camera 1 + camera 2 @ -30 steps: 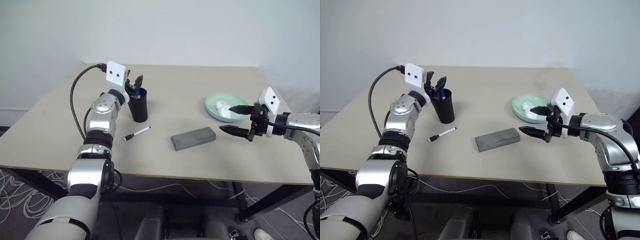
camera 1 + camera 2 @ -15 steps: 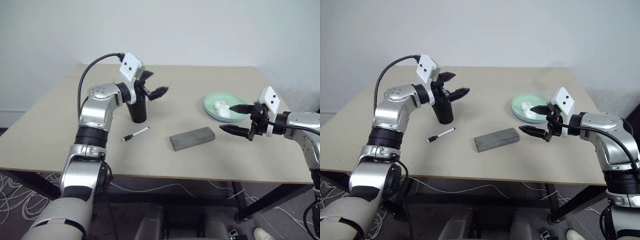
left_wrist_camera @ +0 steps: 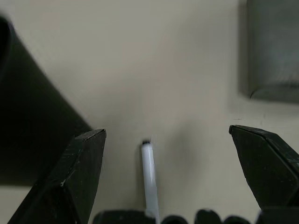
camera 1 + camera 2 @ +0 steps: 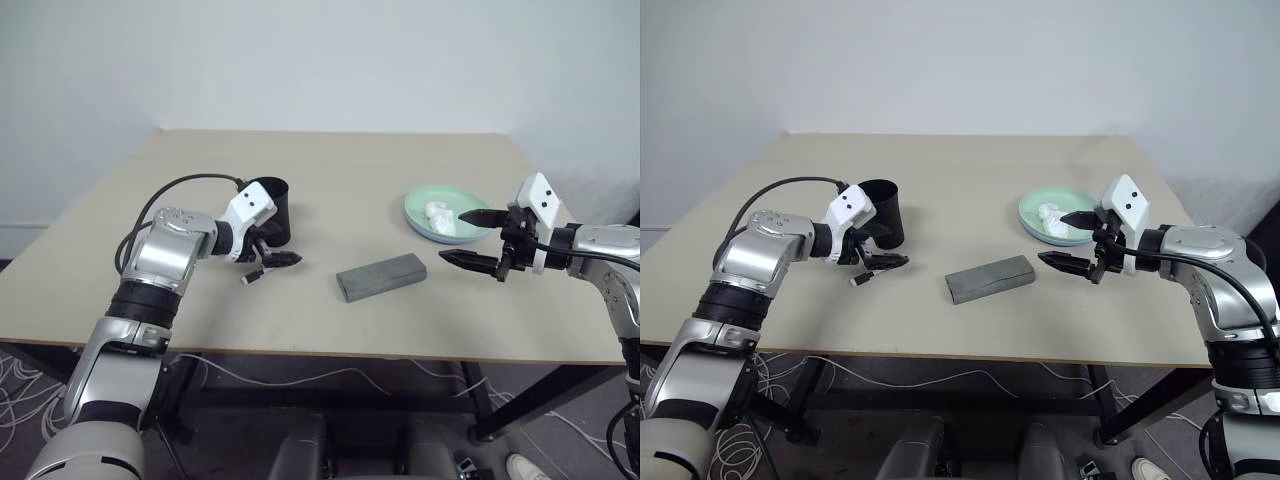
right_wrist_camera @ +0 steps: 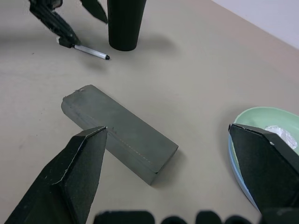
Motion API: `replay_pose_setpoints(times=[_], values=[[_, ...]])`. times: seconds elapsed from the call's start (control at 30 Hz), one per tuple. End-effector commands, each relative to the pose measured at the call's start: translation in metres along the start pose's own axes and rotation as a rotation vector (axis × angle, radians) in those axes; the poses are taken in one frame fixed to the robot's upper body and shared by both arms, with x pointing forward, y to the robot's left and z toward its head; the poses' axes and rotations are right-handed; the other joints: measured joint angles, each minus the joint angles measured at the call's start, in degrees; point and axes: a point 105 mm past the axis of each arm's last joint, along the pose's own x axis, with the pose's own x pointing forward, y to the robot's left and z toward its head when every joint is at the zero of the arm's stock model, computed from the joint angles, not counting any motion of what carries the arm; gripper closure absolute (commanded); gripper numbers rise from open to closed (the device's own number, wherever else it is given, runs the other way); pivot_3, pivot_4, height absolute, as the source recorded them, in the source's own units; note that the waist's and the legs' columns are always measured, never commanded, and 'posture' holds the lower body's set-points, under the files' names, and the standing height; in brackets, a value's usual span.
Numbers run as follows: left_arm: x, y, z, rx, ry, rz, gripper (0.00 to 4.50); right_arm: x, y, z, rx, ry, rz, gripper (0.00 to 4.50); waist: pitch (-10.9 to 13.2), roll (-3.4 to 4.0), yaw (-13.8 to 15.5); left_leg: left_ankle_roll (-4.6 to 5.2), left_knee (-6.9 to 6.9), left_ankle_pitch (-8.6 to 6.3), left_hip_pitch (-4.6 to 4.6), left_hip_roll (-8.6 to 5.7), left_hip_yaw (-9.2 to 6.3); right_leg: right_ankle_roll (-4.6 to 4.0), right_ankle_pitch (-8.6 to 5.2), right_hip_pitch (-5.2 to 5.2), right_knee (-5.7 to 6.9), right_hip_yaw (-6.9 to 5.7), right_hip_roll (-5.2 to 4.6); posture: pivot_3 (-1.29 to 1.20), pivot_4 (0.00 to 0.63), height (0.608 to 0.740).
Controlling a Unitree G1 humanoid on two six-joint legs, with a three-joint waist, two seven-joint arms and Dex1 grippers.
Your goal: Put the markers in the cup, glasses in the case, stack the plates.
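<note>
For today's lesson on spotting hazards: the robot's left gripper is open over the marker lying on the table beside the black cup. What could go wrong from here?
1. The left gripper hangs close beside the cup; closing or lifting could knock the tall cup over.
2. The marker is slim and lies flat on the table; the wide-open fingers may roll it away rather than pinch it.
3. A tissue lies on the stacked plates, near the open right gripper.

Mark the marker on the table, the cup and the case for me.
marker (image 5: 88, 51), right wrist view, middle of its white barrel
cup (image 4: 277, 205), left eye view, its black side wall
case (image 4: 383, 276), left eye view, centre of its closed lid
</note>
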Motion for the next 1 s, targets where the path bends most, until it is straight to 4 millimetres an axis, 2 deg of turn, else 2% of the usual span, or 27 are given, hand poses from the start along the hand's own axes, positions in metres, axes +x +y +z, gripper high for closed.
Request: replay_pose_setpoints(times=[0.03,0.23,0.67,0.77,1.0], values=[[-0.001,0.006,-0.007,0.017,0.026,0.018,0.01,-0.004,-0.002,0.015,-0.042,-0.04,-0.016,0.0,0.0,0.0,-0.01,0.0,0.0,0.0,0.0,0.0,0.0,0.0,0.0,0.0,0.0,0.0,0.0,0.0,0.0,0.629],[0.007,0.009,-0.018,-0.025,0.07,0.009,0.01,-0.004,-0.002,0.015,-0.042,-0.041,-0.016,0.0,0.0,0.0,-0.01,-0.01,-0.01,0.0,0.0,0.03,-0.04,0.0,0.0,-0.04,0.03,-0.02,-0.03,0.0,0.0,0.629],[0.015,0.014,-0.024,-0.042,0.147,-0.044,0.01,-0.004,0.0,0.013,-0.039,-0.043,-0.028,0.0,0.0,-0.01,0.28,0.0,0.01,-0.01,-0.03,0.03,-0.06,0.0,0.0,-0.04,0.02,-0.04,-0.09,0.0,0.0,0.629],[0.015,0.014,-0.025,-0.043,0.16,-0.057,0.56,-0.005,0.0,0.013,-0.038,-0.044,-0.031,0.0,0.0,-0.02,0.3,0.0,0.02,-0.01,-0.03,0.03,-0.07,0.0,0.0,-0.03,0.02,-0.04,-0.09,0.0,0.0,0.629],[0.012,0.017,-0.037,-0.086,0.227,-0.051,2.98,-0.005,0.001,0.012,-0.037,-0.044,-0.033,0.0,0.0,-0.02,0.26,0.02,0.02,-0.02,-0.06,0.04,-0.07,0.0,0.0,-0.05,0.02,-0.04,-0.09,0.0,0.0,0.629]])
